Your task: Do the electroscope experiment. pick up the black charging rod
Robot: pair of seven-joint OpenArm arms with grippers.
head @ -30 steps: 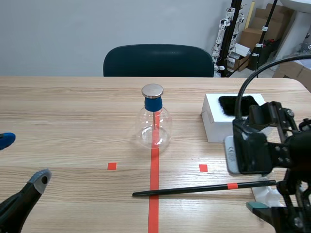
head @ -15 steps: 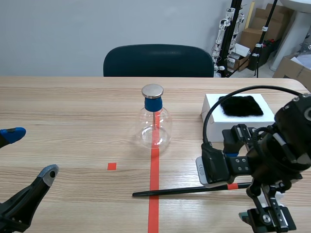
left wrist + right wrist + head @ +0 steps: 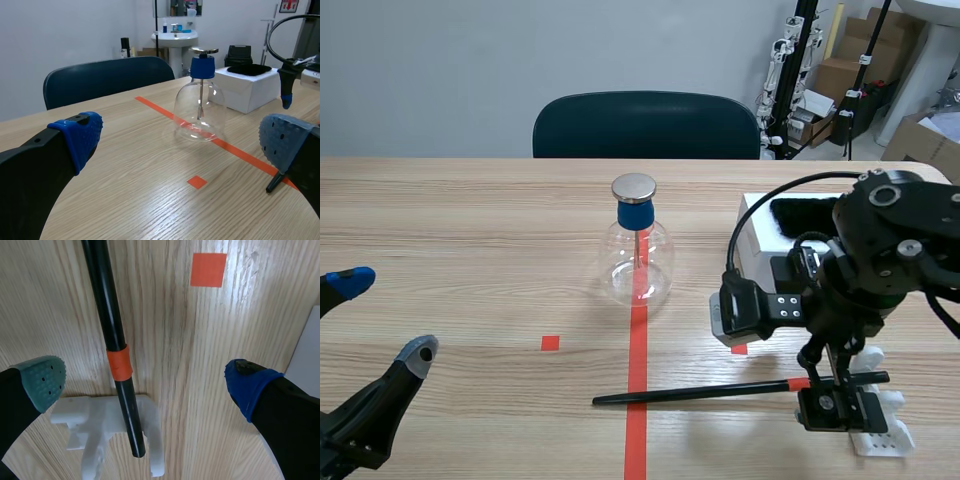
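Our right claw (image 3: 145, 381) hung wide open and empty over the black rod (image 3: 106, 305); we judged it should centre, then close at the orange band (image 3: 119, 363).

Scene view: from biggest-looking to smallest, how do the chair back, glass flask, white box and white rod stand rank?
1. chair back, largest, though farthest away.
2. glass flask and white box: unsure, since the right arm hides much of the box.
3. white rod stand, smallest.
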